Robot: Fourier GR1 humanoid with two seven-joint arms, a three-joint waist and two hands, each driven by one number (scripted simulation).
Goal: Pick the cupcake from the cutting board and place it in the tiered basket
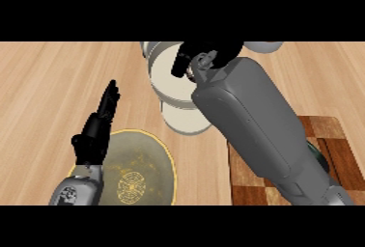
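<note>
Wooden counter (50,87) | cutting board (335,144) (right) | plate (143,164) | tiered basket (171,82)

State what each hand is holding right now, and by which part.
The left hand holds nothing; its fingers are straight. The right hand, over the tiered basket, has curled fingers; whether they hold anything cannot be told.

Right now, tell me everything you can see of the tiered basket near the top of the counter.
The tiered basket stands at the top middle of the wooden counter. It looks white or cream, with round stacked tiers: a larger upper bowl with a pale inside and a smaller one showing below it toward the view's bottom. The right forearm crosses its right side and hides part of it, and the right hand hangs over its upper tier, fingers curled. Whether the hand touches it or holds the cupcake cannot be told.
</note>
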